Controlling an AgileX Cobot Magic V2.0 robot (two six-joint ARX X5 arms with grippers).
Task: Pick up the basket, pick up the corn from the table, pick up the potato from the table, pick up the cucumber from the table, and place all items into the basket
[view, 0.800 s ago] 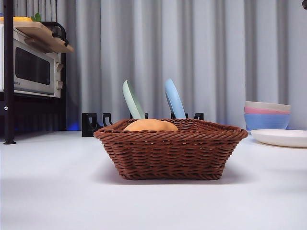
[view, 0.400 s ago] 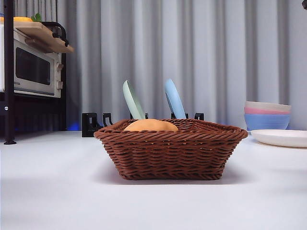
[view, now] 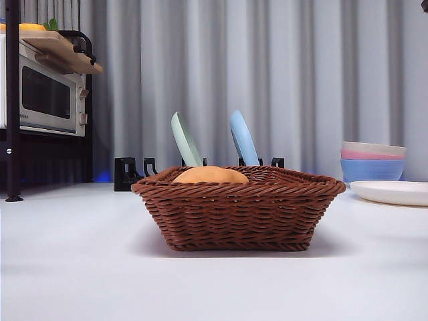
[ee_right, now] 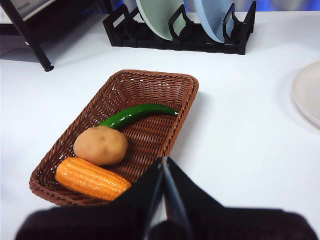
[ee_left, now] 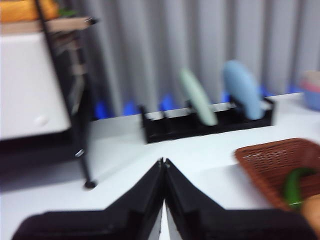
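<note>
The brown wicker basket [view: 238, 207] stands on the white table [view: 80, 267] in the middle of the front view. In the right wrist view the basket [ee_right: 186, 100] holds the bumpy orange corn [ee_right: 92, 179], the tan potato [ee_right: 100, 145] and a long curved green cucumber [ee_right: 137, 114]. Only the potato's top [view: 210, 175] shows over the rim in the front view. My right gripper [ee_right: 164, 161] hovers above the table beside the basket, shut and holding nothing. Away from the basket, my left gripper [ee_left: 164, 162] is also shut with nothing in it, and its blurred view catches a basket corner [ee_left: 272, 160].
A black dish rack [view: 127, 172] behind the basket holds a green plate [view: 184, 140] and a blue plate [view: 243, 138]. A microwave [view: 43, 97] sits on a black shelf at the left. Stacked bowls [view: 372, 162] and a white plate [view: 391, 192] stand at the right.
</note>
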